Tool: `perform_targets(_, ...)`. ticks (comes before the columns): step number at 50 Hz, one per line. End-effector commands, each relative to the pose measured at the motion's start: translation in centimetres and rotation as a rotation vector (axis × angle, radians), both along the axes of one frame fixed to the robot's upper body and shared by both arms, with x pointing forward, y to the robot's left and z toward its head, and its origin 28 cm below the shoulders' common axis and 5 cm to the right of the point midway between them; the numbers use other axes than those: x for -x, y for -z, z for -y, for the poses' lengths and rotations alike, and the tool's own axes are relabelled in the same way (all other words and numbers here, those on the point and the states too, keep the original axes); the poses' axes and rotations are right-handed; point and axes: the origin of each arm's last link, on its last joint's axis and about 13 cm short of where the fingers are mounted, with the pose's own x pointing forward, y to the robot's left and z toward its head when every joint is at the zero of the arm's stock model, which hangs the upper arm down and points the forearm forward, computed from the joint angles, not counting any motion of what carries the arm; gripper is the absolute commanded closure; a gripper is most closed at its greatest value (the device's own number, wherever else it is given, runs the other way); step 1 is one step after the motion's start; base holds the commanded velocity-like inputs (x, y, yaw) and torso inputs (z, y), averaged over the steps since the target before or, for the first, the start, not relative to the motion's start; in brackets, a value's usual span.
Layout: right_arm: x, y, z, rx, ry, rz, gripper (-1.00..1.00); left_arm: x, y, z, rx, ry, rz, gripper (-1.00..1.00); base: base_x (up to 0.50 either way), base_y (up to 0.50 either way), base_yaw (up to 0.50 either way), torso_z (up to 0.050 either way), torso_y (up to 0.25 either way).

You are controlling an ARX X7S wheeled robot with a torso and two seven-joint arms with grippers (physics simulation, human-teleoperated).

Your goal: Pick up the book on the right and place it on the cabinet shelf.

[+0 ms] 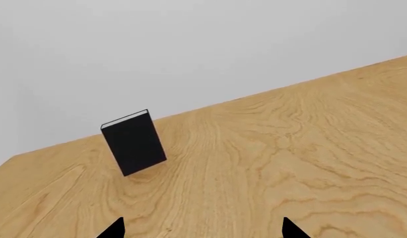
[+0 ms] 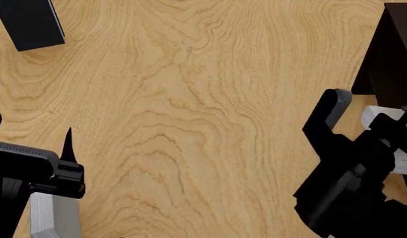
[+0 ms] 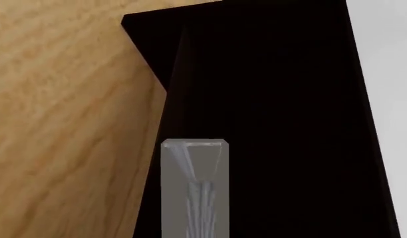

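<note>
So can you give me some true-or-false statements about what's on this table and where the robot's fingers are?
1. A black book stands upright on the table. True.
2. The left fingers are closed around the black book. False: they are spread open and well apart from it.
3. A dark cabinet stands on the robot's right side. True.
4. The table is plain white. False: it is light wood with a clear grain.
5. The grey book lies flat in the middle of the table. False: it is at the right gripper, close in front of the dark cabinet.
</note>
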Motion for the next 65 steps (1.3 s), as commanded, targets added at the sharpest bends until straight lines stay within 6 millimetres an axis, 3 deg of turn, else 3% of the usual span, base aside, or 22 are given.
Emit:
perform_targets(1,-0.3,-1.1,3.6,0.03,0.084,-0.031,1.0,-0.2,-0.1,0.0,0.0,0.004,0.003,-1.0,0.01,-0.01,-0.01,0.0,0.0)
perform_targets(14,0.4,-0.8,4.3,0.013,0.16,-0.081,1.0,-0.6,0.4,0.0,0.002,0.002,-0.006,-1.0,0.0,0.0,-0.01,0.0,-0.001)
perform_targets(15,0.4,-0.8,4.3,0.013,0.166,-0.082,-1.0,-0.7,0.4,-0.1,0.002,0.002,-0.008,-1.0,0.0,0.0,-0.01,0.0,0.0)
perform_targets(35,1.0,-0.8,5.4,-0.018,0.228,-0.1,-1.0,-0.4,0.5,0.0,-0.002,0.006,-0.009,-1.0,0.0,0.0,-0.01,0.0,0.0)
perform_targets(55,1.8,-1.6,7.8,0.034,0.287,-0.11,-1.0,-0.3,0.3,0.3,-0.008,0.016,-0.008,-1.0,0.0,0.0,-0.01,0.0,0.0)
perform_targets(65,0.4,-2.7,4.6,-0.005,0.106,-0.03,-1.0,0.1,0.3,0.1,-0.008,0.016,-0.003,-1.0,0.0,0.0,-0.01,0.0,0.0)
